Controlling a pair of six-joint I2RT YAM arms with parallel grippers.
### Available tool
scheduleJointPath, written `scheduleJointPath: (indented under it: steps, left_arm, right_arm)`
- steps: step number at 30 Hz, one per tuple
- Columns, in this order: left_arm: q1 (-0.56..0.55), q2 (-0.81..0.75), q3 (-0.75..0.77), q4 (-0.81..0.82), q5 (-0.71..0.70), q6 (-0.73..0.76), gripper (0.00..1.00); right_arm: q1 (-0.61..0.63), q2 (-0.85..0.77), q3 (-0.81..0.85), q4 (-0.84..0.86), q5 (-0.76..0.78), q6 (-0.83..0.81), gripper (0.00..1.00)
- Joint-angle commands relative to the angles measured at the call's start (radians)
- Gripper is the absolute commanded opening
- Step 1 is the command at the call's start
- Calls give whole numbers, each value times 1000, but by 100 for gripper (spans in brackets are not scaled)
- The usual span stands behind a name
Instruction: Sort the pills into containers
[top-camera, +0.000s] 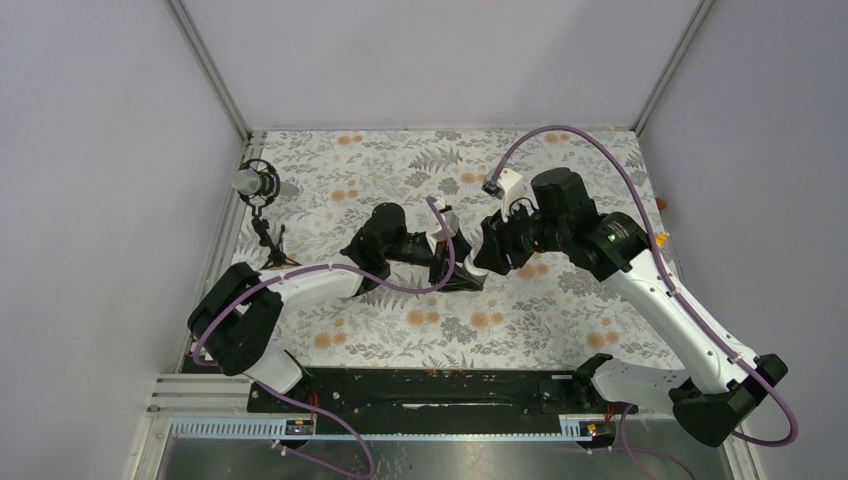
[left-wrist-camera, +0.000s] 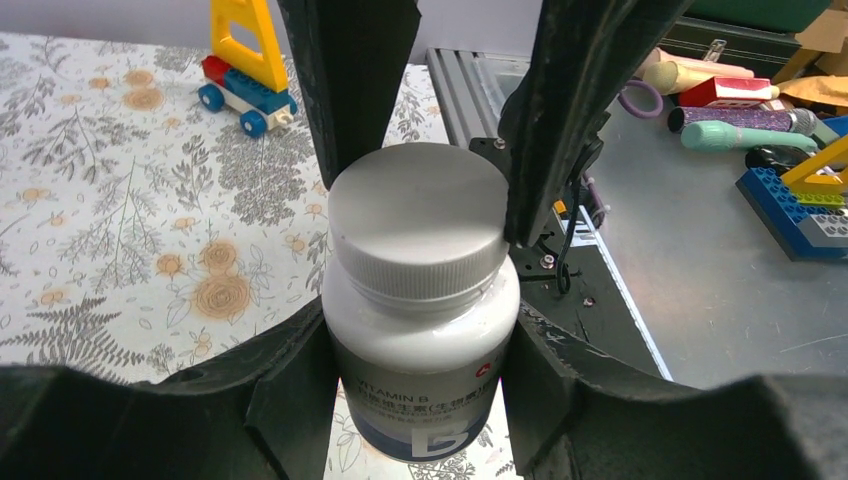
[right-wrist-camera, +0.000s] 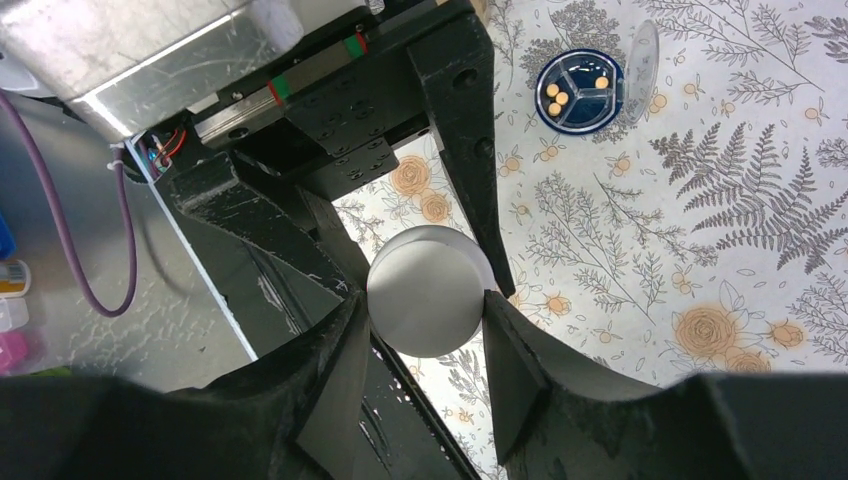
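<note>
Right wrist view has my right gripper (right-wrist-camera: 423, 303) pinching the cap (left-wrist-camera: 418, 215) while my left gripper (left-wrist-camera: 415, 345) clamps the bottle (left-wrist-camera: 420, 410) below it; an off-centre pinch could slip when twisting, tipping the bottle sideways.

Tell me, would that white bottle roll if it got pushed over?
Probably: the vitamin bottle is round, so on its side it would likely roll. Its glossy plastic looks slippery, though the ridged cap should grip better.
</note>
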Motion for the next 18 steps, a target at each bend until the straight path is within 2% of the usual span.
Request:
scheduleJointPath:
  steps: [1, 5, 8, 10, 14, 15, 18]
  left_arm:
    - [-2, -18, 59, 15, -54, 21, 0]
    - [-3, -41, 72, -62, -145, 59, 0]
    - [-4, -53, 79, -103, -222, 76, 0]
    - [-4, -58, 83, -116, -266, 74, 0]
    - [-3, -59, 87, -125, -320, 63, 0]
    - [-3, -58, 86, -124, -327, 63, 0]
    - [-3, -59, 80, -133, -336, 70, 0]
  right_arm:
    - [2, 30, -24, 69, 50, 68, 42]
    - [36, 56, -32, 96, 170, 164, 40]
    - [78, 78, -26, 102, 328, 251, 39]
    - [100, 88, -29, 114, 429, 342, 39]
    - [109, 86, -57, 149, 532, 529, 39]
    - [110, 79, -59, 152, 547, 557, 43]
    - [110, 46, -46, 149, 557, 569, 64]
